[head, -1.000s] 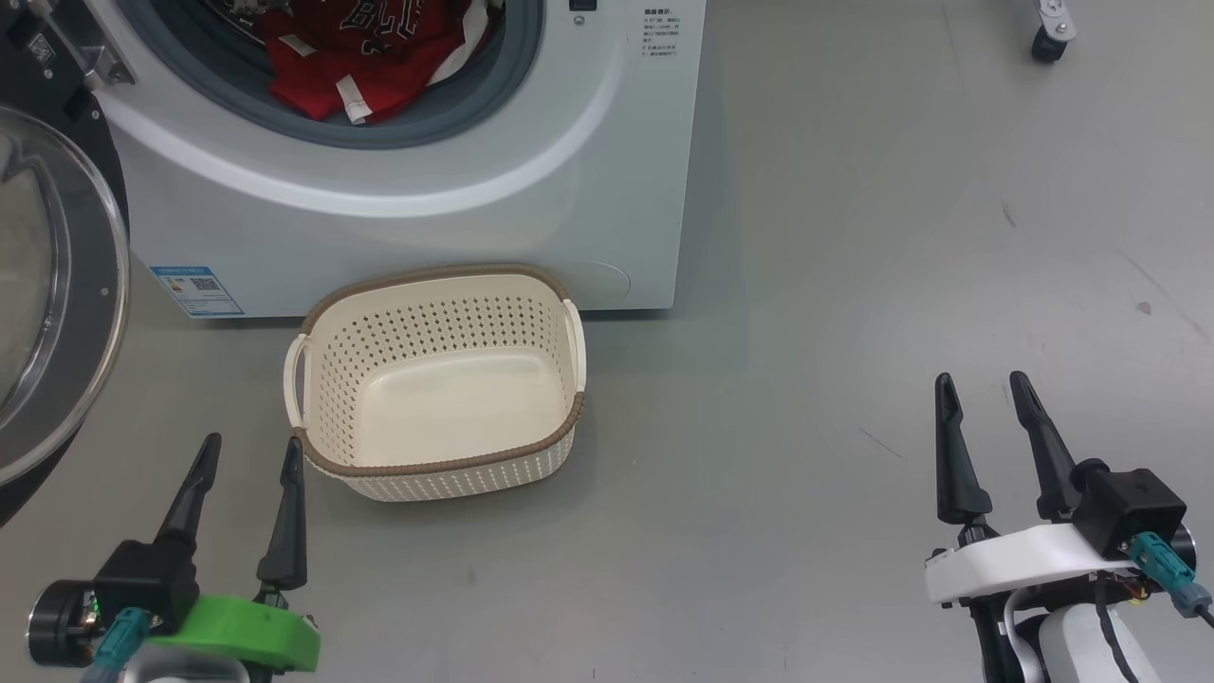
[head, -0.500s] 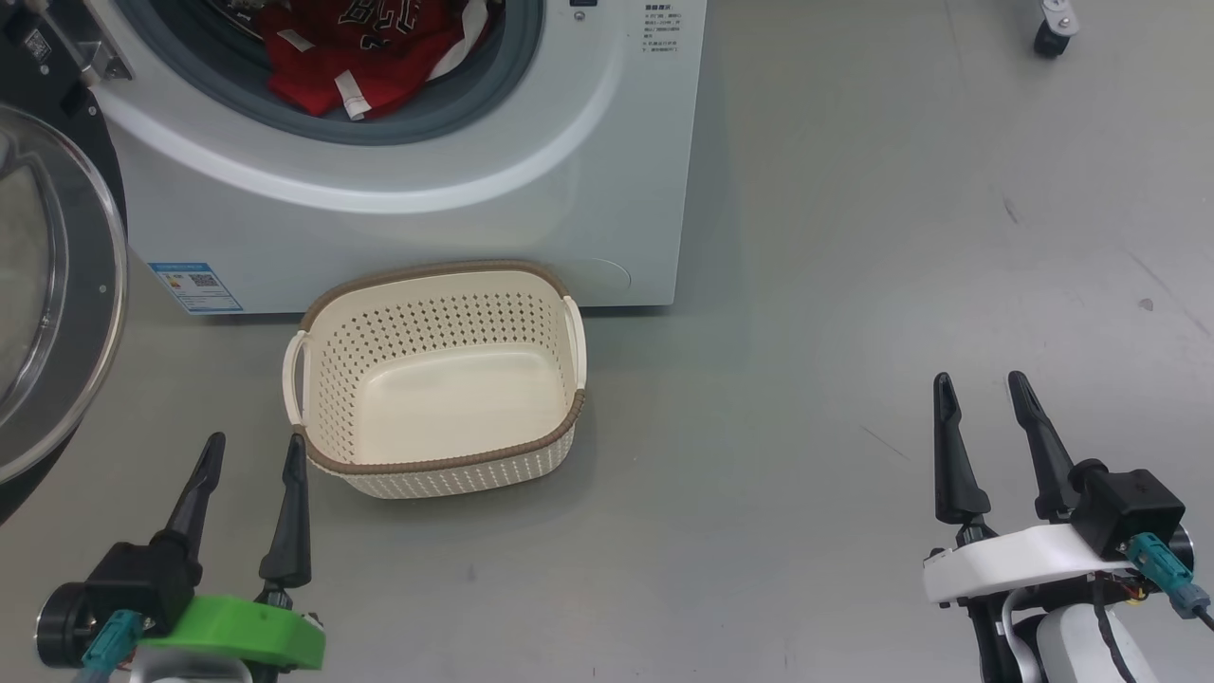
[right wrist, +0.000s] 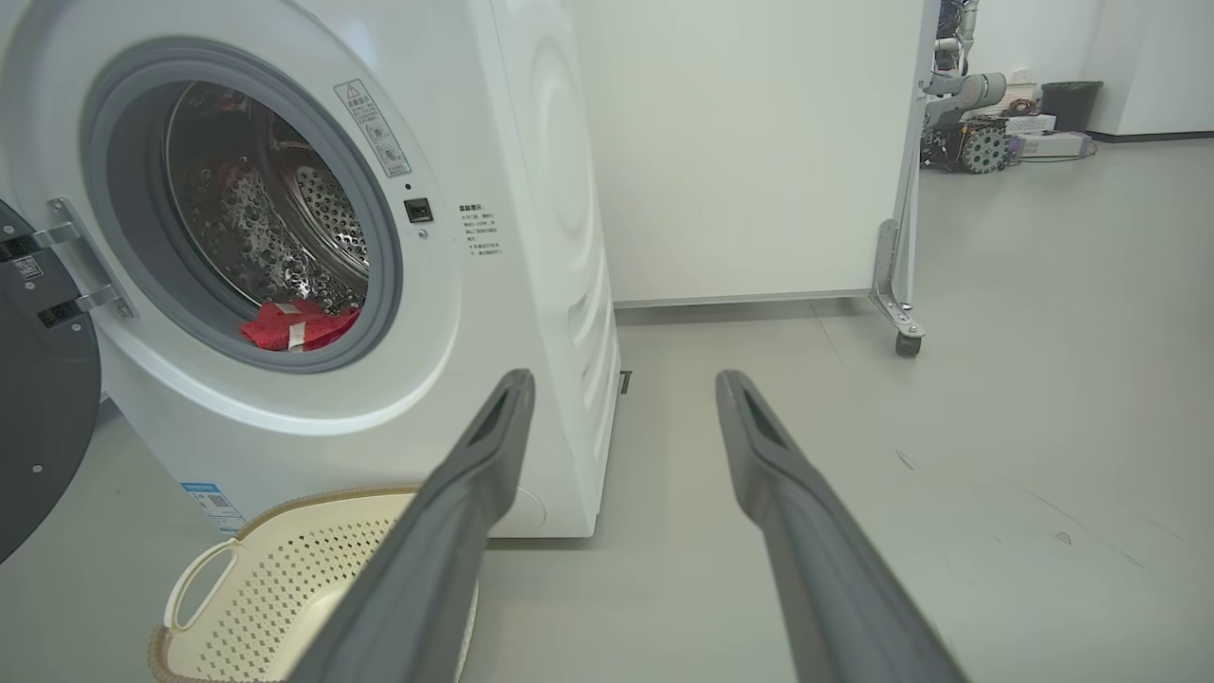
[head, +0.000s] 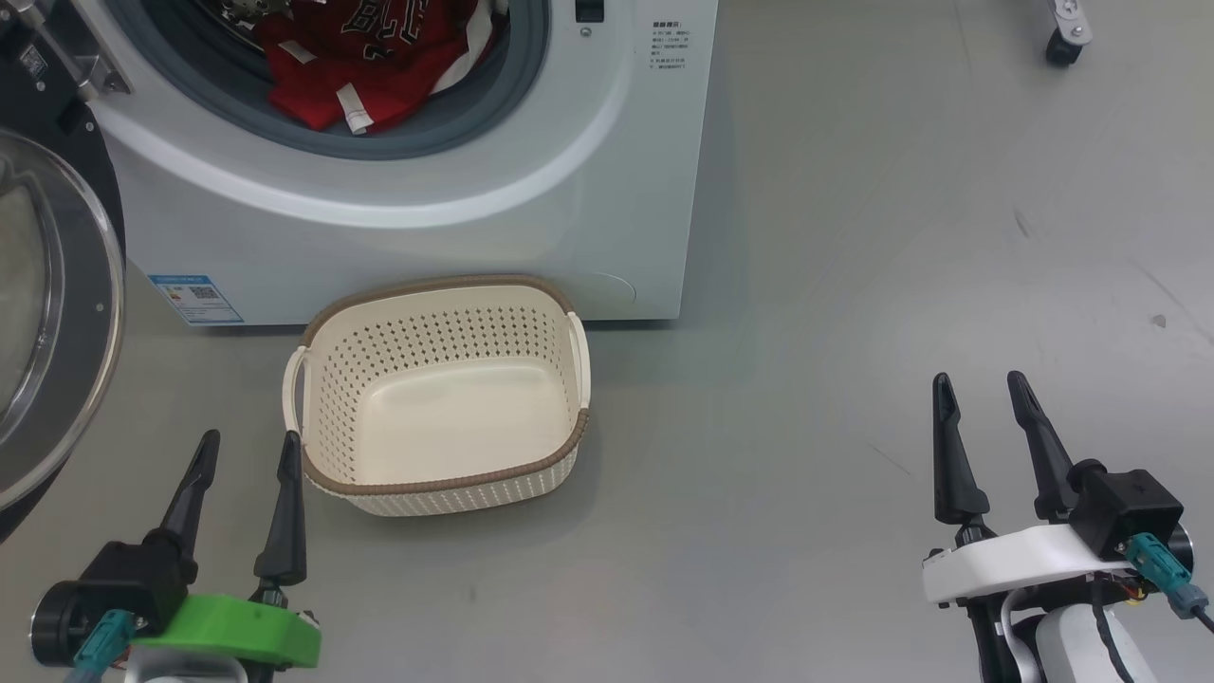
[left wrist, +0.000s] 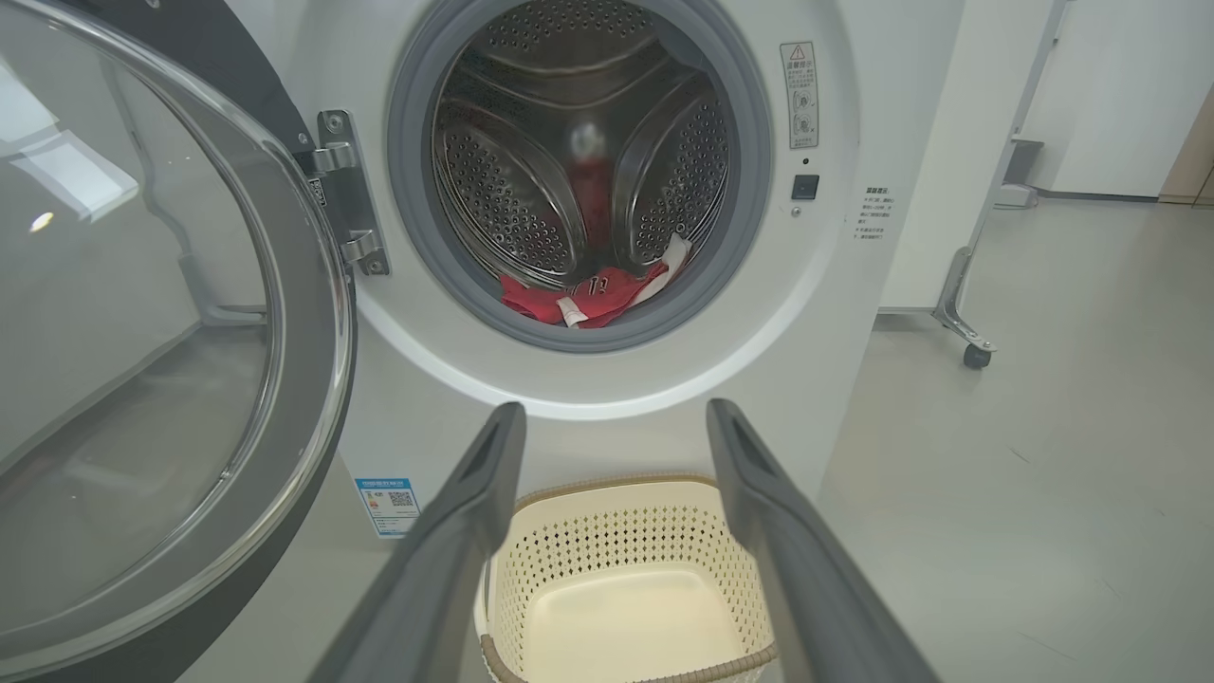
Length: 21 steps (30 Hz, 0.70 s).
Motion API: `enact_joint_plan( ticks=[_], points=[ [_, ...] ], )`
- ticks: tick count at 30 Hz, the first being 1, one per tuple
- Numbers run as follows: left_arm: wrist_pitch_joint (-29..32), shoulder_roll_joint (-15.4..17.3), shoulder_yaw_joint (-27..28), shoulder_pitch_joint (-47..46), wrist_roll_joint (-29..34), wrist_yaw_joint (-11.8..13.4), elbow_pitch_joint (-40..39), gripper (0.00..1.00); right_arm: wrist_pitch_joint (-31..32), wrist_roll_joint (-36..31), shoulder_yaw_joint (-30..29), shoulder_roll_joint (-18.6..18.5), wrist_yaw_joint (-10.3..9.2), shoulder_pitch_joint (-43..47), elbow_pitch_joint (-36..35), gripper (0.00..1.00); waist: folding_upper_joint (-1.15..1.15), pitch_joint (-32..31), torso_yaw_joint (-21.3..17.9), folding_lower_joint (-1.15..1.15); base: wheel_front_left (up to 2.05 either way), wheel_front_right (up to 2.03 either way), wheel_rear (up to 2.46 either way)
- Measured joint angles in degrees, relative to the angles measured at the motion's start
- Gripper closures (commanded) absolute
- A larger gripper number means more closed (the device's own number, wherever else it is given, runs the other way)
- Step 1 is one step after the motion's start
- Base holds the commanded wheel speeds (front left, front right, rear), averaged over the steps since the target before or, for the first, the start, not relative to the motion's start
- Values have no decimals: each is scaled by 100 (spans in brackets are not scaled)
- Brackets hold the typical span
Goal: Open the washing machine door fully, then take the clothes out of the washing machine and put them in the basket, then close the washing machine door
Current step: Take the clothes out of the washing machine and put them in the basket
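Note:
The white washing machine [head: 455,247] stands ahead with its round glass door [head: 47,313] swung open to the left. Red clothes [head: 370,57] lie at the drum's front lip, also seen as clothes [left wrist: 583,299] in the left wrist view and clothes [right wrist: 299,325] in the right wrist view. The cream basket [head: 436,479] sits on the floor before the machine, with nothing in it. My left gripper [head: 247,453] is open, just left of the basket's near corner. Far to the right, over bare floor, my right gripper [head: 977,394] stands open.
The open door [left wrist: 142,360] takes up the space left of my left gripper. A white panel on a caster frame [right wrist: 901,323] stands behind and right of the machine. Grey floor [head: 806,427] stretches between the basket and my right gripper.
I have moved slightly toward the machine, so the machine and basket sit a little lower in view. Both grippers stay open in about the same place.

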Motion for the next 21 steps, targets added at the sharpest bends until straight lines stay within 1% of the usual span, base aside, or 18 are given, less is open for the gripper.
enact_joint_plan(
  ticks=[15,21],
  points=[
    [0,104,-87,1,5,0,-18,0,0,-1,3,8,37,0,52,0,0,-69,38,0,125,-125,0],
    [0,107,-131,4,5,-1,-21,0,0,-1,11,9,58,0,73,0,0,-103,42,0,100,-100,0]
  ],
)
